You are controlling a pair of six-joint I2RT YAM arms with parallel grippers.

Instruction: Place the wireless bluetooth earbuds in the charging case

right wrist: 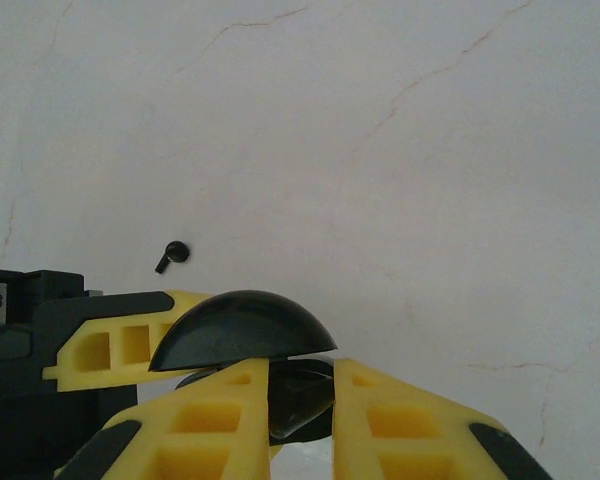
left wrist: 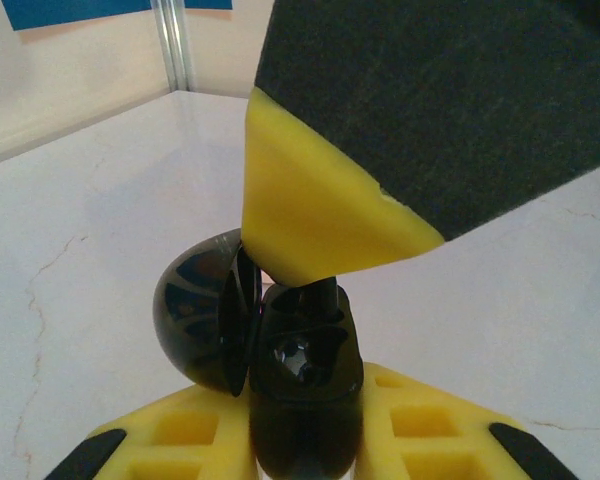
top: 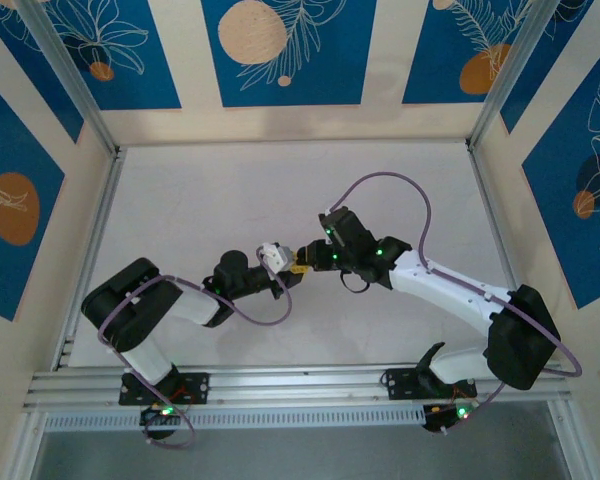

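Note:
My left gripper [left wrist: 305, 440] is shut on the glossy black charging case [left wrist: 302, 360], held above the table. Its domed lid [left wrist: 190, 310] hangs open to the left. My right gripper [right wrist: 302, 400] meets it from the other side, and one yellow fingertip [left wrist: 320, 220] comes down onto the case's open mouth. A small dark piece [left wrist: 325, 290], seemingly an earbud, sits pinched at that tip, partly hidden. The lid [right wrist: 240, 325] also rises above my right fingers. A black stemmed earbud [right wrist: 172, 255] lies loose on the table beyond. The two grippers [top: 292, 265] touch at mid-table.
White marbled tabletop [top: 230, 200] lies all around. Aluminium rails [top: 90, 250] run along the left, right and near edges. A purple cable [top: 400, 185] loops over the right arm.

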